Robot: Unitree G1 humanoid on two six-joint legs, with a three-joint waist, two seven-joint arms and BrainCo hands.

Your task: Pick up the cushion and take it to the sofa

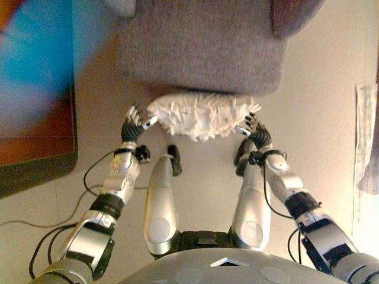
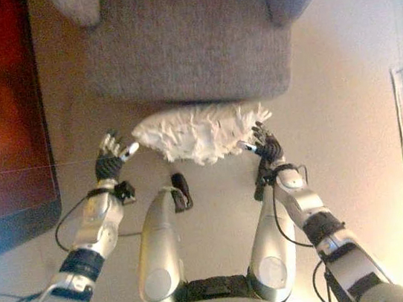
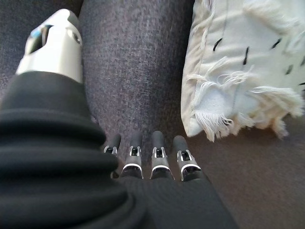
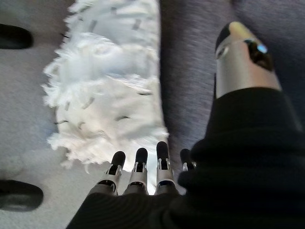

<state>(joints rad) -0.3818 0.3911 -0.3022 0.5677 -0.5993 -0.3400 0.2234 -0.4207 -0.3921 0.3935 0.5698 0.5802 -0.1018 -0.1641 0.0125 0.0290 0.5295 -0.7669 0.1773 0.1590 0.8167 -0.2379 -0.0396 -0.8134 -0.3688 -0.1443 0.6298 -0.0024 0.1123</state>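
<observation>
The white fringed cushion [image 1: 201,115] lies on the floor against the front of the grey sofa [image 1: 201,47]. My left hand [image 1: 135,123] is open just off the cushion's left end, with a small gap between them. My right hand [image 1: 254,131] is open at the cushion's right end. In the left wrist view the cushion [image 3: 243,71] lies beside my straight fingers [image 3: 159,157], apart from them. In the right wrist view my fingertips [image 4: 140,164] reach the cushion's fringe [image 4: 114,81]; I cannot tell whether they touch. Neither hand holds anything.
A dark-edged flat panel [image 1: 35,118] lies on the floor at the left. A pale cloth or sheet [image 1: 367,136] lies on the floor at the right edge. A black cable [image 1: 89,177] trails over the beige floor at the left.
</observation>
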